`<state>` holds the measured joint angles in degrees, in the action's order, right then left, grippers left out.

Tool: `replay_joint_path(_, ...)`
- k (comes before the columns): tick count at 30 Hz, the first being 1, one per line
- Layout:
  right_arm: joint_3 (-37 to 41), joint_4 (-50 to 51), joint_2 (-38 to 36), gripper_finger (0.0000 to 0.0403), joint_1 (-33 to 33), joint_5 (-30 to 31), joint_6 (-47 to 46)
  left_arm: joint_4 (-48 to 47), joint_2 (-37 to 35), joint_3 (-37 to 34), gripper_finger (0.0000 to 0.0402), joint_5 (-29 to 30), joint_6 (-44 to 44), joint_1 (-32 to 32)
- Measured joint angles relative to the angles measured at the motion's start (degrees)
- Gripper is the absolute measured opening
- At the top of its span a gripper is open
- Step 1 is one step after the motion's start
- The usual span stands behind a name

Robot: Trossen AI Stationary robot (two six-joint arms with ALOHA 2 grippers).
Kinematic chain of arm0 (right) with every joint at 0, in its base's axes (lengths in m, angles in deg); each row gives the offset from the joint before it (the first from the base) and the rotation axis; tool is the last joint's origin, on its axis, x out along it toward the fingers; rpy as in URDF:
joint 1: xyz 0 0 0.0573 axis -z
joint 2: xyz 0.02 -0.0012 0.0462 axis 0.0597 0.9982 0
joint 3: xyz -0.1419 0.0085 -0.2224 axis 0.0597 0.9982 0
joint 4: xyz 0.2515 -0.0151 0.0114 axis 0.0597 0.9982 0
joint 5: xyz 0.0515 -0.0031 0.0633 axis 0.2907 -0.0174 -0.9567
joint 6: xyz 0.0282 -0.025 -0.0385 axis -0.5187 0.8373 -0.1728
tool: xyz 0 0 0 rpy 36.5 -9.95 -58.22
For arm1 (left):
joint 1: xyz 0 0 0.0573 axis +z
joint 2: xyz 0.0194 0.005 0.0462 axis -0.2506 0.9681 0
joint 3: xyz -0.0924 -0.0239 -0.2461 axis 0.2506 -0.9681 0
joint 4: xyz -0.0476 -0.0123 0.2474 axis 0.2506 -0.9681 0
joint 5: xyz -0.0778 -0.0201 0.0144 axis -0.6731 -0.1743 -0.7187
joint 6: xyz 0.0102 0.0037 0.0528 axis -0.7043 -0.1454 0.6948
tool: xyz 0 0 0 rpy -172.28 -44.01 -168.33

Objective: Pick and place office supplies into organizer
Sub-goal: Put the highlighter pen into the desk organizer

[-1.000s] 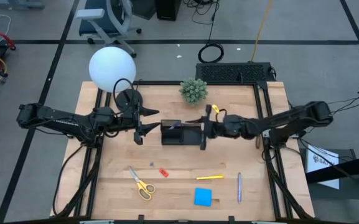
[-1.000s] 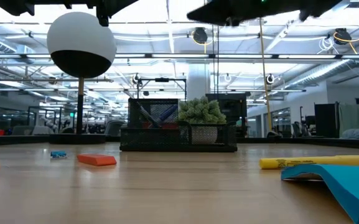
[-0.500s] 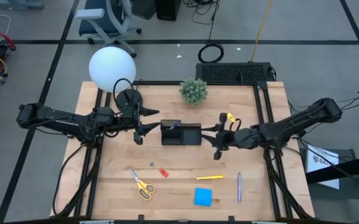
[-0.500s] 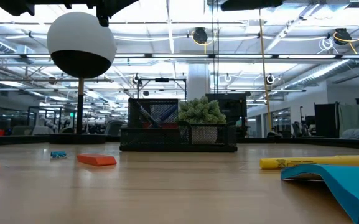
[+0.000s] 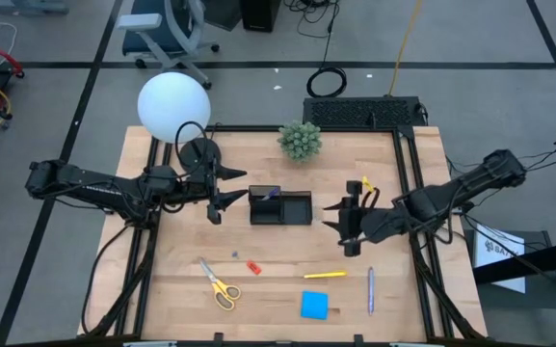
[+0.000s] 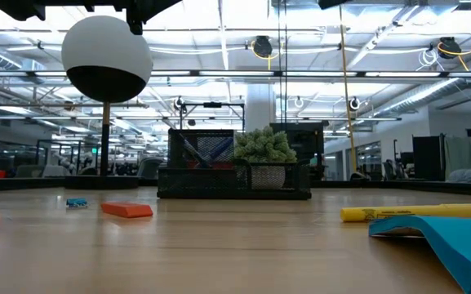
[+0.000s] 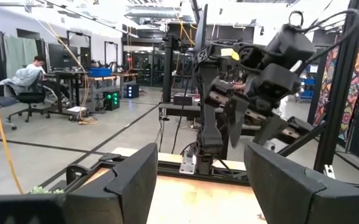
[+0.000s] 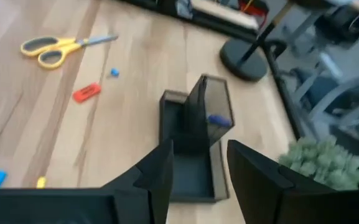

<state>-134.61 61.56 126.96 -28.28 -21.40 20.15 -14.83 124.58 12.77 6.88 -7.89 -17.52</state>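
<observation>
Seen from above, the organizer [image 5: 280,207] sits mid-frame, slightly below centre, with something already standing in its left compartment. The left gripper [image 5: 217,196] waits just left of it, fingers spread, holding nothing. The right gripper [image 5: 351,223] is right of the organizer and apart from it, fingers spread and empty. Along the lower part of the frame lie the supplies not yet placed: scissors [image 5: 219,284] at lower left, a small blue piece [image 5: 235,255] and a red piece [image 5: 253,267] beside them, a yellow pen [image 5: 325,275], a blue sticky-note pad [image 5: 314,306] and a grey pen [image 5: 371,290] to the right.

At table level, the organizer [image 6: 233,175] stands in the centre distance with the green plant ball [image 6: 262,147] behind it; the red piece [image 6: 126,210] lies left, the yellow pen [image 6: 415,212] and pad [image 6: 443,237] at right.

Past the left wrist's parted fingers [image 7: 123,180], the right arm's gripper [image 7: 251,112] shows across the table.

From the right wrist, the organizer [image 8: 191,146] appears centre, the scissors [image 8: 58,48] upper left.

I judge the right arm is between picks; next it should go down to the yellow or grey pen, line its open fingers across the shaft, and close.
</observation>
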Motion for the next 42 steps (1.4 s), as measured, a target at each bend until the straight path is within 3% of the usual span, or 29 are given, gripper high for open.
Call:
replay_joint_path(10,-4.04,11.75,9.39,0.0147,-0.03,-16.58,-11.09,-0.03,0.00,0.02,0.0246,0.11,0.39,0.00)
replay_joint_path(21,-4.69,14.50,18.47,0.0146,-1.45,-30.65,-18.24,-0.40,0.00,0.00,0.0246,0.13,0.42,0.00)
replay_joint_path(42,-4.65,16.06,33.65,0.0144,-5.21,-32.43,-22.23,-0.57,0.02,0.02,0.0246,0.15,0.39,0.00)
